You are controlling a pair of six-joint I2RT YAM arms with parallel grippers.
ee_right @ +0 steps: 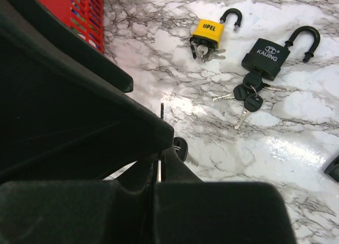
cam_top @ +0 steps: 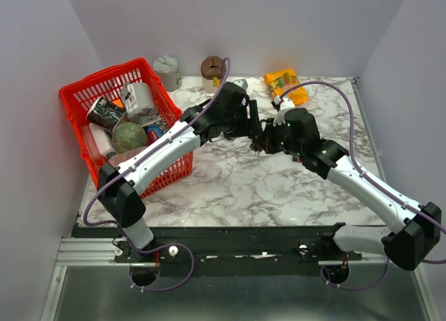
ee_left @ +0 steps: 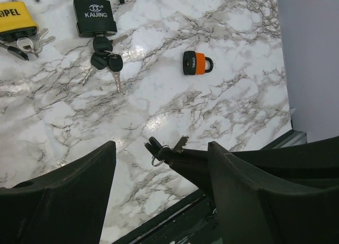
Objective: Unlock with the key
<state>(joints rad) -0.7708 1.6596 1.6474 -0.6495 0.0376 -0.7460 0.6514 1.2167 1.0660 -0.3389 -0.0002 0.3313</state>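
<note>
Key (ee_left: 180, 143) is pinched in the shut right gripper (ee_right: 161, 159), sitting right between the spread-open left gripper (ee_left: 161, 146) fingers. Orange padlock (ee_left: 197, 62) lies flat on the counter (ee_left: 159, 96) well beyond it, shackle pointing sideways and still closed.

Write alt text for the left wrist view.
The open left gripper hangs over a marble table; the shut right gripper reaches between its fingers, holding a key. Beyond lie an orange padlock, a black padlock with keys and a yellow padlock.

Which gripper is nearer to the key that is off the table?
Right. The right gripper is shut on the key; the left gripper is open, one finger on either side of it, not touching.
</note>
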